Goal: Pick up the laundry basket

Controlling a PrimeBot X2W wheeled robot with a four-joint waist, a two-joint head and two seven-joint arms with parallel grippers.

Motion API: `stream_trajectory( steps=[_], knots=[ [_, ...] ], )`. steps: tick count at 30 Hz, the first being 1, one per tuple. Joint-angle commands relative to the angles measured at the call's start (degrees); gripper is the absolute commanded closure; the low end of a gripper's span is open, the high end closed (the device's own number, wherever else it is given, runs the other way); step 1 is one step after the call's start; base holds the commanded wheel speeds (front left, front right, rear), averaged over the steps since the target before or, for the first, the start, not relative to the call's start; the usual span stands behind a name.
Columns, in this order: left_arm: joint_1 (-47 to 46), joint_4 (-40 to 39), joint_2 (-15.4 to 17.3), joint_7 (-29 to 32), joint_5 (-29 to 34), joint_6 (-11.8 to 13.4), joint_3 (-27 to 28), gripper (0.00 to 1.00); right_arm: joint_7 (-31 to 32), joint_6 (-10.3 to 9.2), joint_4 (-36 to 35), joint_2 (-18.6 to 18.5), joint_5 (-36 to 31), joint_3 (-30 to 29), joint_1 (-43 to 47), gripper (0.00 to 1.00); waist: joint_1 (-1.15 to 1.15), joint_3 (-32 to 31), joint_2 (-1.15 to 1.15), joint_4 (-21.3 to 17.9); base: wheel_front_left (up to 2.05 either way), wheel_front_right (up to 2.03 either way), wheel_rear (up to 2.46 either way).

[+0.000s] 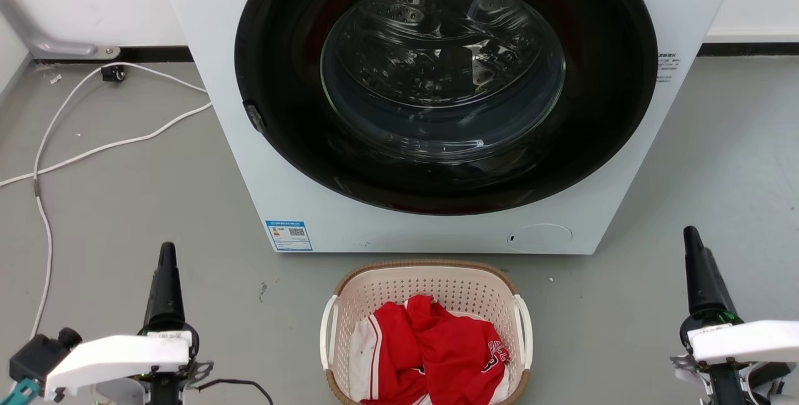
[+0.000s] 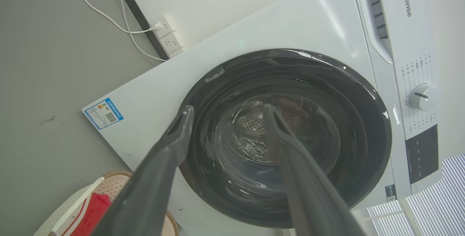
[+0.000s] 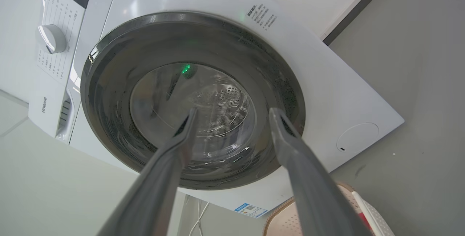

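Two grippers flanked the laundry basket (image 1: 431, 266), which sat on the grey floor (image 1: 718, 161) just in front of the washing machine (image 1: 387, 230), with red clothes (image 1: 437, 342) heaped inside it. The left gripper (image 1: 166, 264) stood well off to its left and the right gripper (image 1: 694, 255) well off to its right. Both pointed far, toward the machine, so the laundry basket lay inward of each pair of fingers rather than ahead of them. Neither arm looked clearly nearer. I judged each would need to swing inward to its own side, to the left handle (image 1: 327, 330) and the right handle (image 1: 526, 330), which ran near to far. The near end was cut off from above, so I could not settle the long axis.

From the head the fingers showed edge-on and their gap was unreadable. Along the wrists, the left gripper (image 2: 228, 110) and the right gripper (image 3: 233, 112) were plainly spread, with nothing between. The left wrist caught a corner of the laundry basket (image 2: 114, 185) low down, and the right wrist caught another.
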Motion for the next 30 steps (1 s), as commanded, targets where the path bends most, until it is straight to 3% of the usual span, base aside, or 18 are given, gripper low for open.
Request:
stream_trajectory(
  steps=[1,2,5,7,15,26,30],
  knots=[
    [-0.4,-2.9,0.2,-0.7,3.9,1.1,-0.5,0.0,-0.7,0.1,-2.5,-0.2,-4.1,0.1,-1.0,0.0,0.0,0.2,0.0,0.0,0.0,0.0,0.0],
    [-0.4,-2.9,0.2,-0.7,3.9,1.1,-0.5,0.0,-0.7,0.1,-2.5,-0.2,-4.1,0.1,-1.0,0.0,0.0,0.2,0.0,0.0,0.0,0.0,0.0],
    [0.6,-7.6,0.2,-2.1,15.3,2.4,-4.9,0.0,-2.0,0.11,-5.7,-0.2,-13.1,1.0,-0.7,0.0,0.0,0.5,0.0,0.0,0.0,0.0,0.0],
    [0.9,-8.3,0.2,-2.4,19.7,2.3,-6.5,0.0,-2.4,0.11,-6.4,-0.2,-15.2,1.4,-0.5,0.0,0.0,0.5,0.0,0.0,0.0,0.0,0.0],
    [1.5,-9.9,0.8,-3.8,32.0,4.6,-12.2,0.0,-3.8,0.11,-8.2,-0.2,-23.0,2.7,0.5,0.0,0.0,0.6,0.0,-0.2,0.0,0.0,0.0],
    [0.7,-10.5,6.9,-5.9,43.4,12.5,-22.9,0.0,-5.8,0.12,-9.7,-0.2,-35.4,4.6,1.5,0.0,0.0,0.8,0.0,-0.2,0.0,0.0,0.0],
    [0.0,-11.1,8.8,-6.5,46.1,17.0,-26.7,0.0,-6.4,0.12,-10.0,-0.2,-38.7,4.8,1.9,0.0,0.0,0.8,0.0,-0.2,0.0,0.0,0.0]
  ],
)
